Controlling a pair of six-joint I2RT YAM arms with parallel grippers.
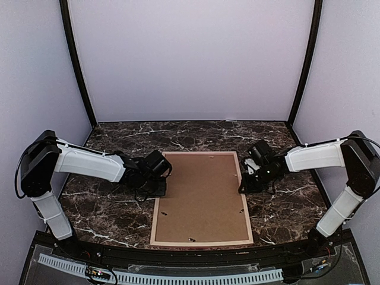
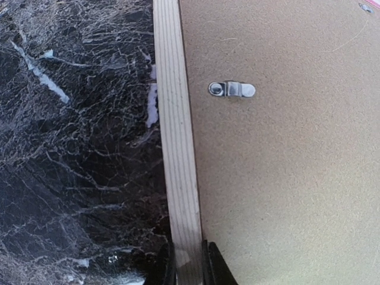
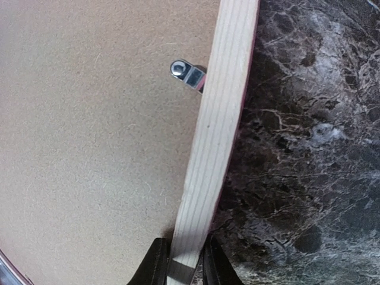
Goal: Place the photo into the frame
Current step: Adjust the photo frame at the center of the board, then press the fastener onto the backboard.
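The frame [image 1: 202, 242] lay face down on the table [image 1: 107, 208], brown backing panel [image 1: 202, 196] up; the photo we could not see. The left fingers [image 2: 215, 272] and right fingers [image 3: 155, 266] each pinched a side rail, nearly closed. We judged the wood light and stiff, best held by the rails.

Lab booth, white walls [image 1: 190, 59], marble tabletop [image 1: 107, 219]

Nothing legible in any view.
You'll find no word, number, label or brand mark you can read: the hardboard backing panel [image 1: 202, 190], its metal clip [image 2: 231, 89], the bare wood rail of the frame [image 2: 177, 154] and the marble table [image 1: 119, 139] show plain surfaces. The small coloured fitting [image 1: 98, 273] at the near edge is too small to make out.
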